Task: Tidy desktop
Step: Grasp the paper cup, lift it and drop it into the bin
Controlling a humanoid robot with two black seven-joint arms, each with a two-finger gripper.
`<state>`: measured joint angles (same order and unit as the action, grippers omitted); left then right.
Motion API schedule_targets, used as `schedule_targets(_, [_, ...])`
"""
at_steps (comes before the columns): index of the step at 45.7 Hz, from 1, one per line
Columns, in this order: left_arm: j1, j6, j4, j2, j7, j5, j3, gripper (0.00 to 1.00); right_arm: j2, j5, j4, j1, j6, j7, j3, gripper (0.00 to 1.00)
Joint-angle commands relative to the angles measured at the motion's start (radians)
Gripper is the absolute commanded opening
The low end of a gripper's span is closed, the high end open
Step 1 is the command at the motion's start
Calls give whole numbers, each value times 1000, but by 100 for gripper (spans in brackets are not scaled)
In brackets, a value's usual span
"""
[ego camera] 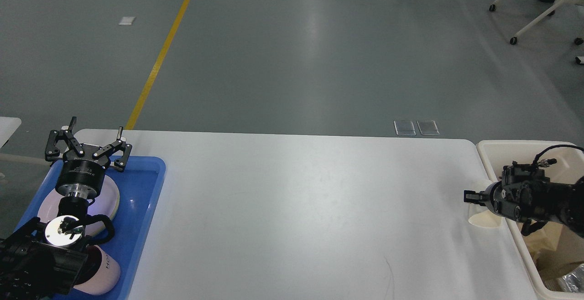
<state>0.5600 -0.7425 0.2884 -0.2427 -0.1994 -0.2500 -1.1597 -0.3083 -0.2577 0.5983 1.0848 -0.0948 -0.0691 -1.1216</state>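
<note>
The left gripper (89, 142) has its fingers (57, 142) spread wide and released, grasping nothing. It hangs over the far end of the blue tray (150, 190), which sits at the left edge of the counter (296, 218). Under the gripper's wrist a white rounded object (109, 202) lies in the tray, and nearer the camera a white cylinder with dark lettering (105, 275) also lies in the tray, partly hidden by the arm.

The right gripper (470, 196) points leftward across the inner rim of the cream bin (497, 147), which stands just beside the counter's right edge. It is seen dark and from the side, so whether its fingers are released or clenched cannot be told. A pale, cream-coloured piece (483, 218) shows just below the gripper at the bin's rim; whether the fingers touch it is not clear.

The counter itself is a wide white top with rounded corners, filling the middle of the view between tray and bin. Beyond it lies the grey floor (292, 49) with a yellow line (159, 58).
</note>
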Motion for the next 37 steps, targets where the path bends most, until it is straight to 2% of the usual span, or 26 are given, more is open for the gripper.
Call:
schedule_targets(1, [0, 0, 0, 0, 0, 0, 0, 96, 0, 1, 6, 13, 1, 0, 23, 12])
schedule_targets(4, [0, 0, 0, 0, 0, 0, 0, 96, -2, 2, 12, 13, 0, 0, 51, 0])
schedule_targets(13, [0, 0, 0, -1, 0, 0, 0, 96, -46, 2, 109, 121, -8, 0, 65, 0])
schedule_targets(25, [0, 0, 0, 0, 0, 0, 0, 96, -178, 3, 420, 481, -29, 0, 66, 0])
schedule_targets(30, [0, 0, 0, -1, 0, 0, 0, 96, -224, 2, 509, 638, -91, 0, 65, 0])
schedule_targets(37, [0, 0, 0, -1, 0, 0, 0, 96, -245, 3, 523, 794, -216, 0, 66, 0])
